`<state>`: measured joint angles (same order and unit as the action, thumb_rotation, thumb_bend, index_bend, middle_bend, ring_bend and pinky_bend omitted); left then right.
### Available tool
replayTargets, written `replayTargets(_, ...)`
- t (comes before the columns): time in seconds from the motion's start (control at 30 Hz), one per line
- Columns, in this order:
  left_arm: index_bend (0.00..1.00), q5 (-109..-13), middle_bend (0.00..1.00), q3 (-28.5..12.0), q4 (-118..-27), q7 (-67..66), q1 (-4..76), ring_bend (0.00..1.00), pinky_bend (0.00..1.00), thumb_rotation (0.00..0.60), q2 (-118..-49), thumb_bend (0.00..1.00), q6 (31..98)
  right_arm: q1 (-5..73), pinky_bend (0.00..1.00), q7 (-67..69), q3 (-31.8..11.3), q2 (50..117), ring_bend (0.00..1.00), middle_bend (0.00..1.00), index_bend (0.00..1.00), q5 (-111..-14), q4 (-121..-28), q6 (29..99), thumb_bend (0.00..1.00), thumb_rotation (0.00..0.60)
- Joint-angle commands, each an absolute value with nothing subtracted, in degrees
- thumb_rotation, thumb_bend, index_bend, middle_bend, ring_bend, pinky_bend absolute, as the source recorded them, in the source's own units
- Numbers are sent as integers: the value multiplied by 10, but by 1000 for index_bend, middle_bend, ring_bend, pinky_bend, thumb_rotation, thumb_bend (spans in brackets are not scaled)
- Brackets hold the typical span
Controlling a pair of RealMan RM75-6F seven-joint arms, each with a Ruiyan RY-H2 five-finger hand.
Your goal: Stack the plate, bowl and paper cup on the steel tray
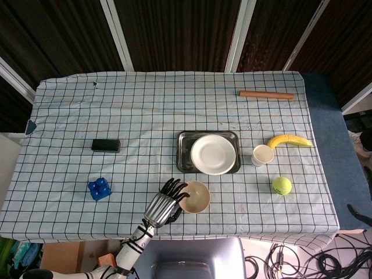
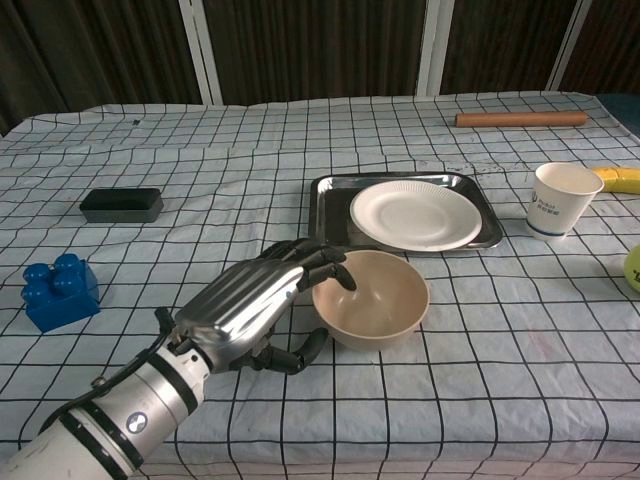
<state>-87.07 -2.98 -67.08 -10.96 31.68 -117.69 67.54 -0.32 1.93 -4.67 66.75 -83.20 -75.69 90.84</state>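
Bowl step in progress: the left hand is gripping the rim of the beige round bowl near the counter's front edge, short of the steel tray, where the white paper plate is sitting. Right hand partly in view at the right edge. Next (my judgement): leaving the bowl on the cloth, then the white paper cup.

Table under white checked cloth. Steel tray near middle. Paper cup upright just right of tray, banana beside it toward right edge. Tennis ball nearer front-right corner. Wooden rolling pin by far-right corner. Black box left of middle, blue toy brick toward front-left corner. Bowl near front edge touches cloth.
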Motion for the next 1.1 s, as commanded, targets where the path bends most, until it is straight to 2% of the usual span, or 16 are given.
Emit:
replayTargets(0.03, 5, -881, 41, -26, -682, -108, 317, 0, 0, 600, -1164, 443, 684, -2, 0, 16, -47, 668, 0, 0, 0, -833, -757, 907, 27, 600)
replayTargets(0.17, 0, -892, 23, -23, -717, -120, 308, 0, 0, 600, -1139, 418, 707, 2, 0, 5, -47, 667, 0, 0, 0, -842, -763, 905, 27, 600)
replayTargets(0.3, 0, -906, 14, -11, -774, -145, 291, 0, 0, 600, -1083, 407, 735, 15, 0, -15, -44, 665, 0, 0, 0, -865, -778, 903, 28, 600)
replayTargets(0.53, 0, -919, 11, -14, -819, -157, 229, 0, 0, 600, -927, 407, 846, 79, 0, -78, -35, 656, 0, 0, 3, -975, -838, 885, 30, 600)
replayTargets(0.67, 0, -888, 2, -12, -822, -99, 190, 0, 0, 600, -853, 407, 870, 134, 0, -128, -36, 675, 0, 0, 74, -1022, -868, 831, 30, 600)
replayTargets(0.9, 0, -864, 0, -18, -734, -1, 127, 0, 0, 600, -846, 407, 933, 242, 0, -187, -32, 770, 0, 0, 274, -1063, -860, 684, 31, 600)
replayTargets(1.1, 0, -875, 0, -12, -708, 9, 114, 0, 0, 600, -839, 407, 939, 273, 0, -221, -32, 850, 0, 0, 326, -1041, -834, 633, 31, 600)
